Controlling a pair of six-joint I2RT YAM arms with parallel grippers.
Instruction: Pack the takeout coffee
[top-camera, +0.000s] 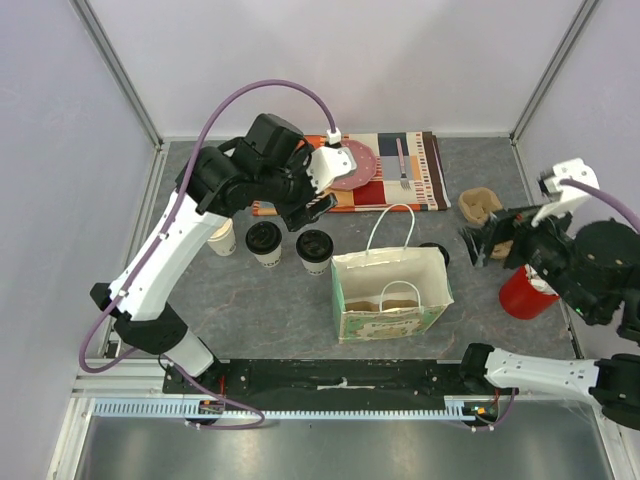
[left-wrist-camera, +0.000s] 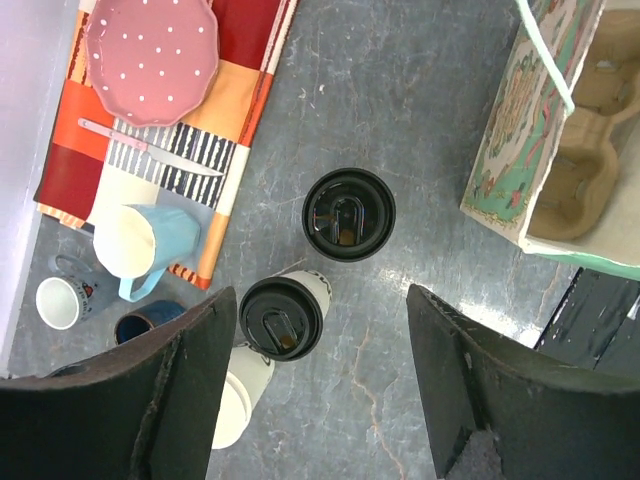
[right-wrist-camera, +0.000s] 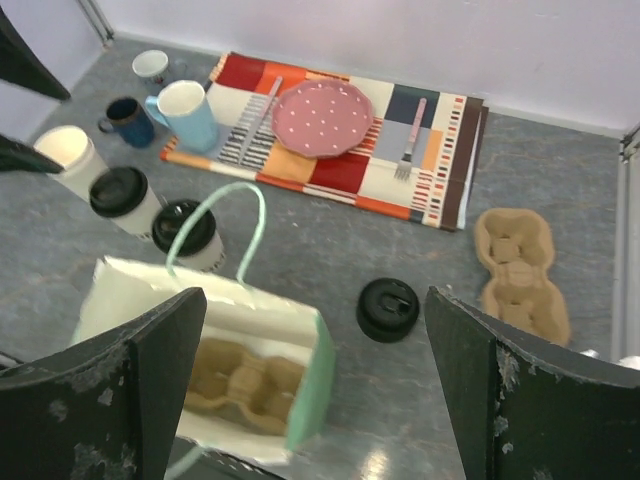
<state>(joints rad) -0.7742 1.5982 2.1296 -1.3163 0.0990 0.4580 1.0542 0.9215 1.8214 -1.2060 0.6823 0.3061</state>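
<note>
1. Closest to you in the left wrist view is your left hand (left-wrist-camera: 320, 297). Its fingers are spread wide apart and hold nothing, and it hangs above the lidded cups.
2. Your right hand (right-wrist-camera: 315, 300) is also spread wide and empty, off to the right of the paper bag (top-camera: 390, 295).
3. The takeout coffee stands upright on the grey tabletop (top-camera: 250, 310), left of the bag and outside it. The first lidded cup (left-wrist-camera: 349, 214) and second lidded cup (left-wrist-camera: 281, 318) are close together but not touching.
4. An open cup (left-wrist-camera: 240, 400) with no lid stands just beside the second one.
5. A loose black lid (right-wrist-camera: 388, 308) lies right of the bag.
6. The bag stands open with a cardboard carrier (right-wrist-camera: 240, 380) in its bottom. A spare carrier (right-wrist-camera: 520, 270) lies well to the right.
</note>
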